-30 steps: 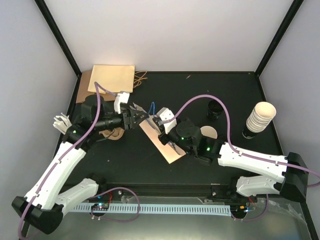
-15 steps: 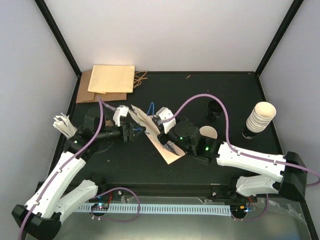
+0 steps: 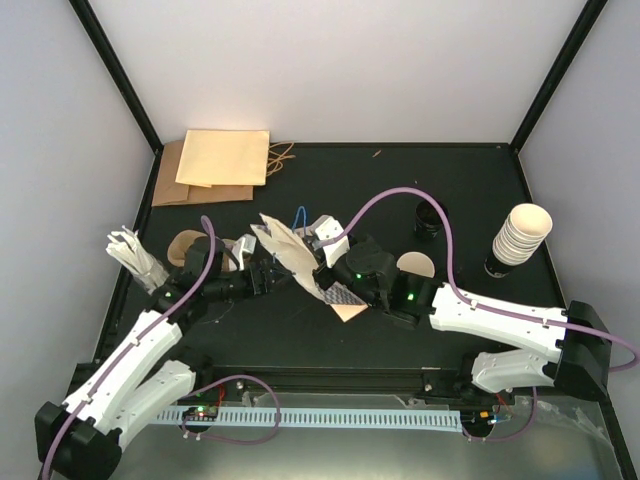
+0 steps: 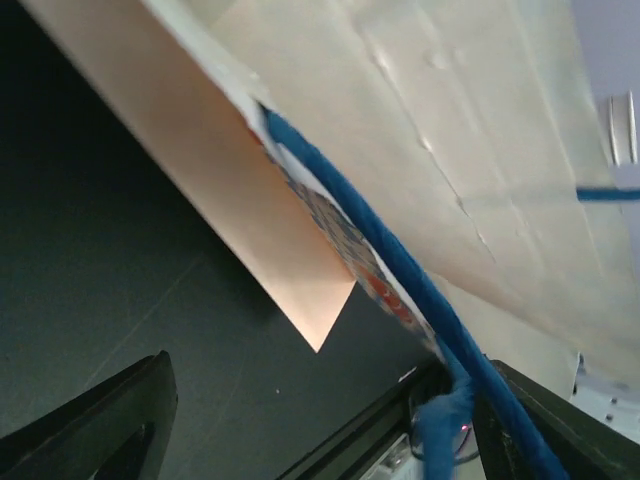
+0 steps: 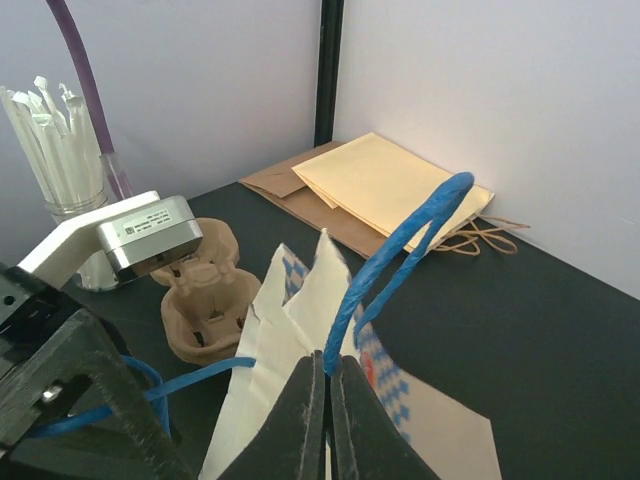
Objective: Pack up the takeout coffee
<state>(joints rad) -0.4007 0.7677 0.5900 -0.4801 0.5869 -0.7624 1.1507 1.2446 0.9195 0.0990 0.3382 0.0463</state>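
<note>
The cream paper cup (image 3: 418,264) stands right of centre, half hidden behind my right arm, with the black lid (image 3: 428,217) farther back. The blue-checked bag (image 3: 290,255) stands tilted between the arms, its mouth spread. My right gripper (image 3: 326,262) (image 5: 327,362) is shut on one blue handle (image 5: 395,255) of the bag. My left gripper (image 3: 268,277) (image 4: 325,400) sits at the bag's left side with its fingers (image 4: 110,430) wide apart. The other blue handle (image 4: 400,270) runs between them, close to the right finger, and nothing is pinched.
A tall stack of cream cups (image 3: 520,235) stands at the right. Flat brown and tan bags (image 3: 215,165) lie at the back left. A pulp cup carrier (image 3: 190,245) (image 5: 195,290) and a jar of white stirrers (image 3: 135,255) (image 5: 60,160) are near the left arm.
My left gripper has opened and drawn back towards the near left. The bag was already held up and now has its mouth spread. The right gripper keeps its hold on the handle.
</note>
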